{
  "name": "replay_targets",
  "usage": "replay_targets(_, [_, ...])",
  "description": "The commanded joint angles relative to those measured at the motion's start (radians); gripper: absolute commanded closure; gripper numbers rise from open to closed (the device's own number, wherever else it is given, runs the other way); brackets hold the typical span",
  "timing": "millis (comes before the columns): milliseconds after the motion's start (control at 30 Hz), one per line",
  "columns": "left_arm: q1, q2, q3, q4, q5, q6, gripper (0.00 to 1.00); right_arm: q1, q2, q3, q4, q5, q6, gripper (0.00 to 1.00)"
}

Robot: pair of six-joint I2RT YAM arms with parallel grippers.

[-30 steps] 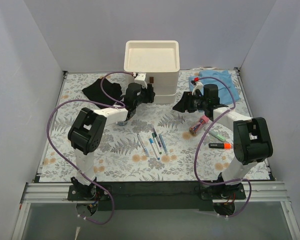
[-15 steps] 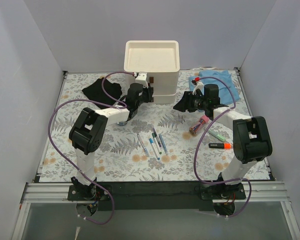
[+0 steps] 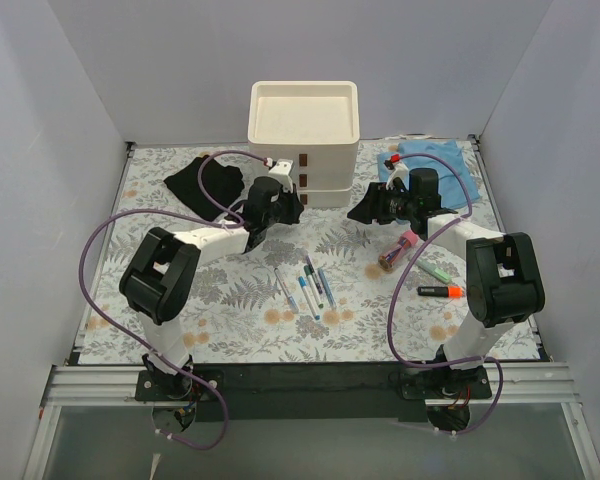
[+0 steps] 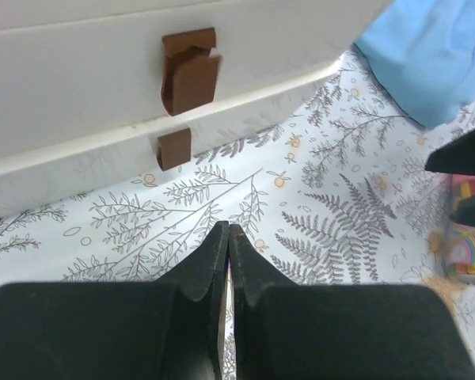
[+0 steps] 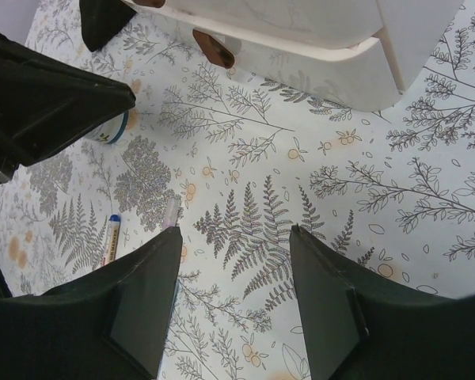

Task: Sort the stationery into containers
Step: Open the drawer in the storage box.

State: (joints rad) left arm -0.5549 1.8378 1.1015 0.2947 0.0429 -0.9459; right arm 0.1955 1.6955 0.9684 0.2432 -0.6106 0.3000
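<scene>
Left pincer (image 4: 228, 231) backed off, organiser (image 4: 71, 91) just ahead

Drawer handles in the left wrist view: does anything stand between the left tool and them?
Nothing visible does. The left tool, its fingers shut together, faces the organiser. Only bare patterned mat lies between it and the brown handles. The blue cloth lies off to one side, not in the path.
</scene>
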Motion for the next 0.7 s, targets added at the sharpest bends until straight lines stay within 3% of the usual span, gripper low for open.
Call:
replay_targets(0, [-0.01,-0.072,-0.02,-0.012,0.023,-0.004,1.0,-0.005,-0.016,-0.003,0.042,-0.023,-0.016,0.35])
replay_targets(67, [-0.01,-0.051,-0.003,-0.012,0.017,0.009,1.0,-0.007,-0.016,-0.005,0.042,-0.021,-0.018,0.35])
replay_targets(100, [-0.01,-0.043,0.006,-0.015,0.002,0.004,0.95,-0.007,-0.016,-0.007,0.044,-0.021,-0.018,0.35])
replay_targets(133, [-0.01,-0.031,0.018,-0.02,-0.041,-0.002,0.72,-0.007,-0.016,-0.008,0.042,-0.02,-0.018,0.35])
replay_targets(167, [-0.01,-0.026,0.023,-0.011,-0.082,-0.008,0.63,-0.007,-0.017,-0.01,0.044,-0.02,-0.019,0.35])
replay_targets(267, [-0.011,-0.009,0.037,0.02,-0.101,0.005,0.51,-0.007,-0.02,-0.013,0.042,-0.017,-0.022,0.35])
replay_targets(667, [-0.011,0.107,0.175,0.057,-0.147,0.013,0.57,-0.013,0.026,0.023,0.047,-0.021,-0.015,0.35])
